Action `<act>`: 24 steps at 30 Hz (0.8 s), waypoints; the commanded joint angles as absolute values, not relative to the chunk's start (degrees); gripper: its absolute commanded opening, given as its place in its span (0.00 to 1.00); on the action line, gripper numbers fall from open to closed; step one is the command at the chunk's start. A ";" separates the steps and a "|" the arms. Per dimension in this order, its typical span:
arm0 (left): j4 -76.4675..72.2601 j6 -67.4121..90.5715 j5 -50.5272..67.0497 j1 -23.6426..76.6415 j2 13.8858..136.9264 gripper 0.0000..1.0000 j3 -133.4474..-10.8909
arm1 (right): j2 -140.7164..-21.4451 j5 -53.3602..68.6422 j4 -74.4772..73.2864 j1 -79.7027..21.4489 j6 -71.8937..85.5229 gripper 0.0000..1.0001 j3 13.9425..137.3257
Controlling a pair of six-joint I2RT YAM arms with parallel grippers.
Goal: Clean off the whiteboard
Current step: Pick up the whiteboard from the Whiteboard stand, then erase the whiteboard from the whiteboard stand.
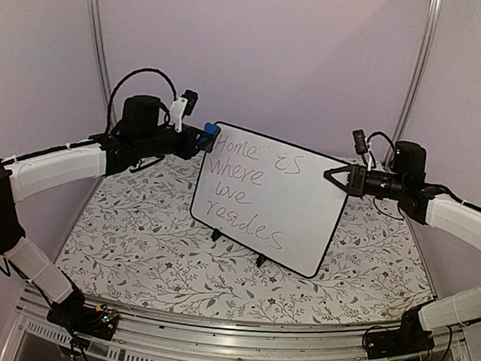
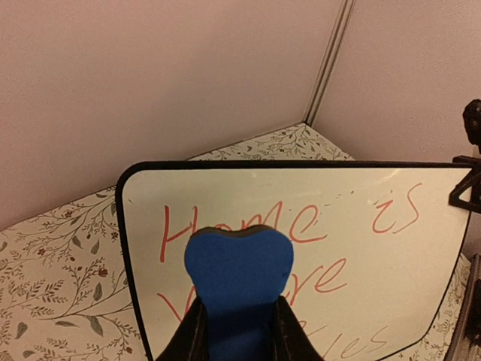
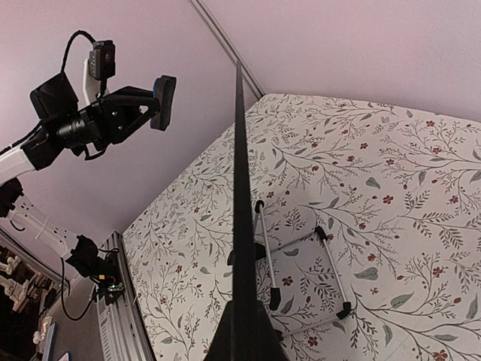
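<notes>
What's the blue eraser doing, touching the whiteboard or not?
Apart. The right wrist view sees the whiteboard edge-on, and a strip of bare wall shows between its front face and the eraser.

The left pincer (image 2: 239, 316) grips a blue eraser (image 2: 237, 274) in front of the red-lettered whiteboard (image 2: 398, 278).

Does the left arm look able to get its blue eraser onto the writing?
Probably yes: the eraser, shut in the left gripper, hangs at the top left corner of the whiteboard, nothing between it and the writing.
</notes>
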State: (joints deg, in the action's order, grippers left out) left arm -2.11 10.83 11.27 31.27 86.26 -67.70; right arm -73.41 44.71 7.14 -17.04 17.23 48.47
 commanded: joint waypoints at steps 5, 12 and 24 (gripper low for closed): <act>-2.03 8.20 8.61 30.77 89.49 0.03 -72.53 | -71.01 49.60 4.57 -19.19 14.94 0.00 47.49; -2.73 10.05 6.52 30.91 86.08 0.00 -67.76 | -68.36 46.84 3.48 -19.51 14.35 0.00 46.04; -2.06 6.98 3.47 32.15 89.10 0.01 -67.41 | -68.03 47.20 3.57 -19.69 13.78 0.00 45.62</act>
State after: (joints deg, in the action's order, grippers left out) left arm -1.78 8.08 4.82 31.68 87.83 -67.59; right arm -69.19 45.52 4.58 -18.76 15.42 46.30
